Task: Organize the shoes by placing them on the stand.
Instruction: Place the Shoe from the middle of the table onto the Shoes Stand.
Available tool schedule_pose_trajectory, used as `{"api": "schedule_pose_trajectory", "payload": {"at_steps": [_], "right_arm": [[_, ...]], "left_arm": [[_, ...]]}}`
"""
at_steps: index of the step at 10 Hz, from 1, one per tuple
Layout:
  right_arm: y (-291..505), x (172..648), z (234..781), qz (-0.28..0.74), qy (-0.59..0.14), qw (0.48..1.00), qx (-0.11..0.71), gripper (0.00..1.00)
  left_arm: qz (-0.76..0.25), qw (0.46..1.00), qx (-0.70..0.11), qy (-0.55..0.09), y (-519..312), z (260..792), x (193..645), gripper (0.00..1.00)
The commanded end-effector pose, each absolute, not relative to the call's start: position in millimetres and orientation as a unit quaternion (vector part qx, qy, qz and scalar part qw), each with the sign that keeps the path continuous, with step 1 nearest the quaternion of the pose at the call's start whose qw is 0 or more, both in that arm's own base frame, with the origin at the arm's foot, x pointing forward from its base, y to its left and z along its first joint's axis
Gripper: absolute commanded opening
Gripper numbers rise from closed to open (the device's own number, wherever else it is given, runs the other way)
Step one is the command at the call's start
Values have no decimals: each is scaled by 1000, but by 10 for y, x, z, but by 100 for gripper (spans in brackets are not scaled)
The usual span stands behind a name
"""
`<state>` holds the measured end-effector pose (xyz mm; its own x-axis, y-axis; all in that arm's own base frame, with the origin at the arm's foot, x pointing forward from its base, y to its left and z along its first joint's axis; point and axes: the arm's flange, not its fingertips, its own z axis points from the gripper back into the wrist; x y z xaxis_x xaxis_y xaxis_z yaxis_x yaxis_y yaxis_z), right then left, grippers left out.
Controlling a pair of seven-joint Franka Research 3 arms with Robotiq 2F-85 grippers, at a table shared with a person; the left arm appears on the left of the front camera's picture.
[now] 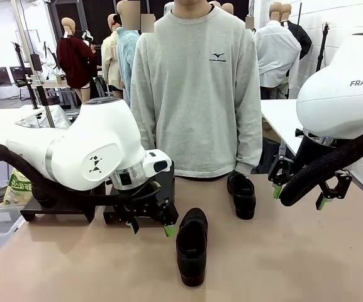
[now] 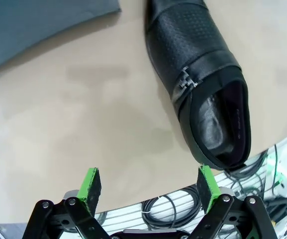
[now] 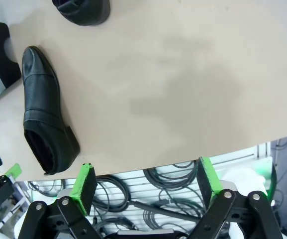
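Front view: my left gripper (image 1: 151, 228) hangs empty with its fingers spread, and the near shoe (image 1: 192, 245) lies just beside it at 3 o'clock. My right gripper (image 1: 297, 196) is also spread and empty, with the far shoe (image 1: 241, 195) at its 9 o'clock.

Left wrist view: the near shoe (image 2: 198, 89) sits at 1 o'clock, heel by the table (image 2: 58, 124) edge. A skewed descent could nudge it off.

Right wrist view: the near shoe (image 3: 44, 109) lies at 10 o'clock and the far shoe (image 3: 81, 10) at 11. Glossy leather may slip from my pads.

Shoe (image 3: 81, 11) cut by top edge, stand (image 1: 49, 211) — mostly behind left arm (image 1: 87, 151)
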<state>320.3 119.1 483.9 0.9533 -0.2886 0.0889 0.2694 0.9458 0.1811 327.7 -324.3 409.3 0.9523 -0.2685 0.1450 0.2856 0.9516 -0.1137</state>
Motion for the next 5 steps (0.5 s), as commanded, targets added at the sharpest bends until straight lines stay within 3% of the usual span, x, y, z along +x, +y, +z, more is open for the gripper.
{"api": "schedule_pose_trajectory", "payload": {"at_steps": [1,5], "right_arm": [[1179,3205,4838,-137,-56,986,81,100],[1179,3205,4838,-137,-56,986,81,100]], "left_arm": [[-90,992,-54,-70,-3447,4067,3303,100],[-50,996,-34,-62,-3721,3800,3367,100]]}}
